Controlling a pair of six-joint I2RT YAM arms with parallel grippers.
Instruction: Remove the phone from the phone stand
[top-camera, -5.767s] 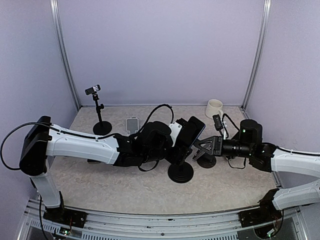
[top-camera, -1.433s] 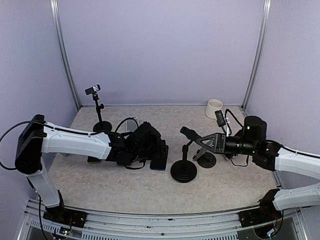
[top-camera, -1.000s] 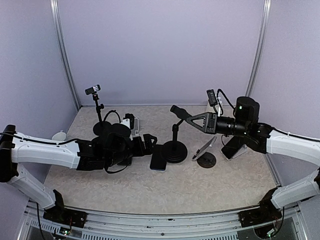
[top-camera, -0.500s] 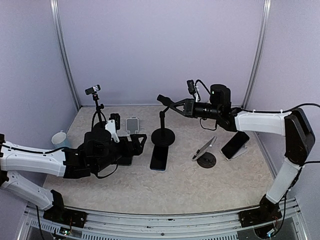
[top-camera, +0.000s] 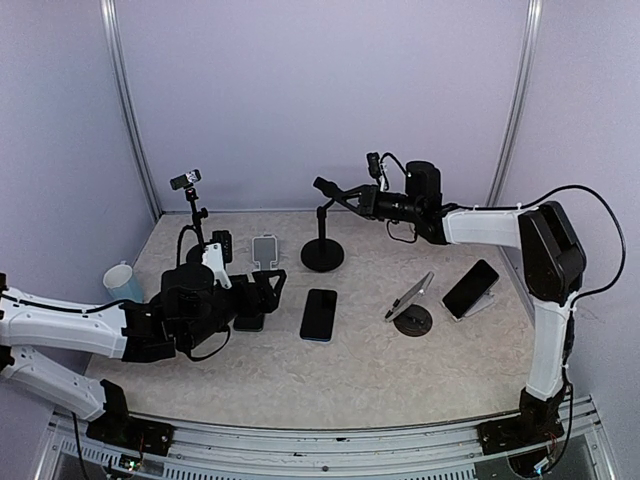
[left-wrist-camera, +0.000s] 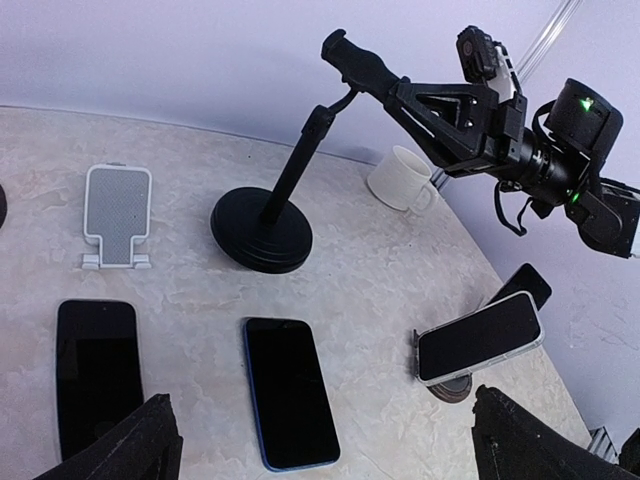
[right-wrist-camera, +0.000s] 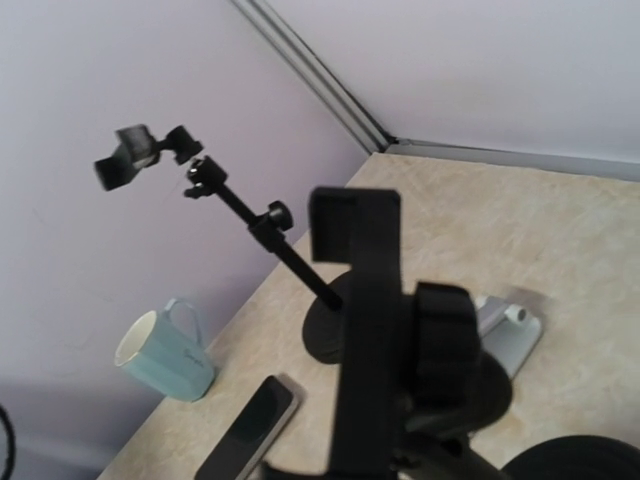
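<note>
Beige speckled tabletop (top-camera: 420, 370) now carries the phone (top-camera: 319, 314) lying flat, face up, near its middle. Seconds ago it was clipped in the phone stand (top-camera: 322, 245) between the two arms. The left gripper (top-camera: 272, 284) has let it go and drawn back toward its own side. In the left wrist view its fingers (left-wrist-camera: 150, 440) sit at the bottom corners, spread wide with nothing between them, and the phone lies on the table just ahead.

Meanwhile the stand has travelled to the back of the table, well apart from the phone. The right gripper (top-camera: 343, 195) is clamped on the stand's empty cradle head, and the round base seems to sit flat on the surface, though the right wrist view is too crowded by the cradle to confirm it.

By my reading the removal itself is done: phone and stand are separated, and only releasing the stand and retreating looks left.
</note>
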